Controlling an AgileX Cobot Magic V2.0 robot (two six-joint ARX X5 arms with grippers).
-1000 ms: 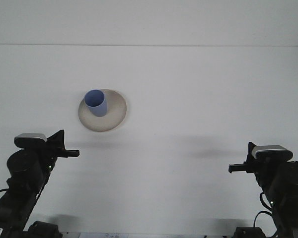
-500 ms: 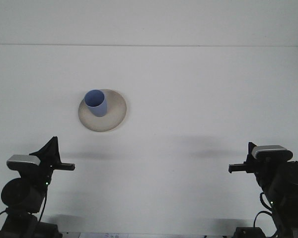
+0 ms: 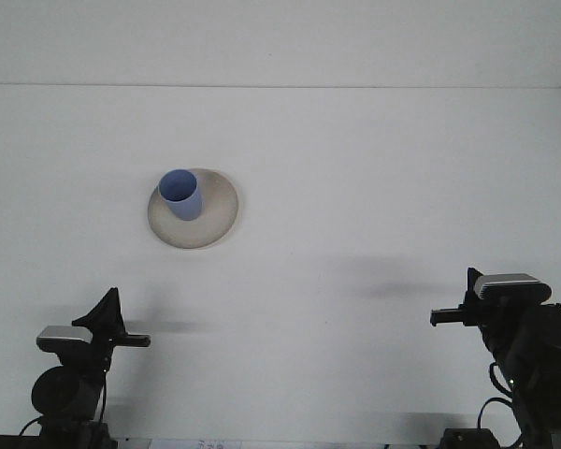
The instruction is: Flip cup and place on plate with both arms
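White table (image 3: 374,168), blue cup (image 3: 181,195) upright on plate (image 3: 217,213); both grippers closed and empty.

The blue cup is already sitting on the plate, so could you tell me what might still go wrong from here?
1. The blue cup stands off-centre on the plate, near its left rim; a knock could tip it onto the table.
2. Both arms sit low and clear of the plate, so the risk is small, but the left end effector is on the cup's side; a forward move from it could reach the plate.
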